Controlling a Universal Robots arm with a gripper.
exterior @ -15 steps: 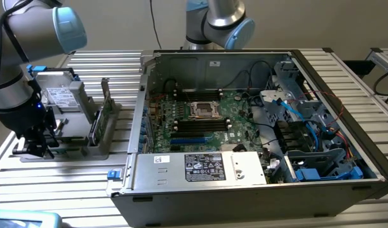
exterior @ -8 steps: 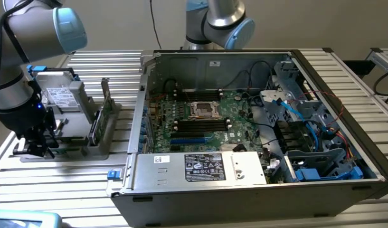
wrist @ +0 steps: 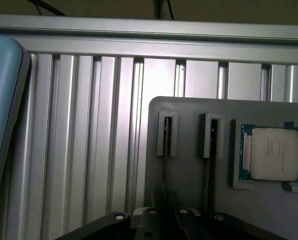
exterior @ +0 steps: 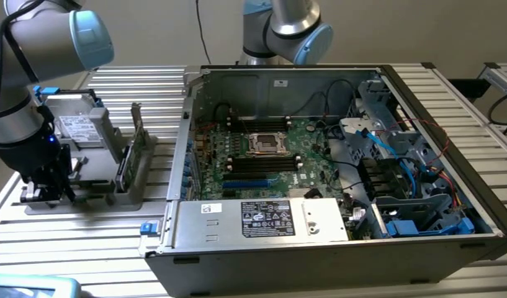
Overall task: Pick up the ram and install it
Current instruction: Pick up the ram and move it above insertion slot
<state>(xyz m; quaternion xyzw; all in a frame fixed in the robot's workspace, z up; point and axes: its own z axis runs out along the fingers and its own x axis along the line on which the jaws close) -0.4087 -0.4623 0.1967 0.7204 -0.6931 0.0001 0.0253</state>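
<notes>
The ram (wrist: 164,167) stands on edge in the grey holder tray (wrist: 189,110), one end in a small upright slot block (wrist: 167,132). It shows as a thin dark line. My gripper (wrist: 168,214) is over its near end, a finger close on each side, shut on the ram. A second stick (wrist: 209,165) stands parallel in the neighbouring slot. In the exterior view my gripper (exterior: 48,189) is down at the holder tray (exterior: 96,200) on the exterior view's left, beside the open computer case (exterior: 319,155).
A silver processor chip (wrist: 272,153) lies in a pocket of the tray. An upright green card (exterior: 131,155) and a hard drive (exterior: 77,124) stand on the tray. The motherboard's memory slots (exterior: 262,162) lie inside the case. A second arm (exterior: 287,31) stands behind it. A light blue object (wrist: 3,125) lies nearby.
</notes>
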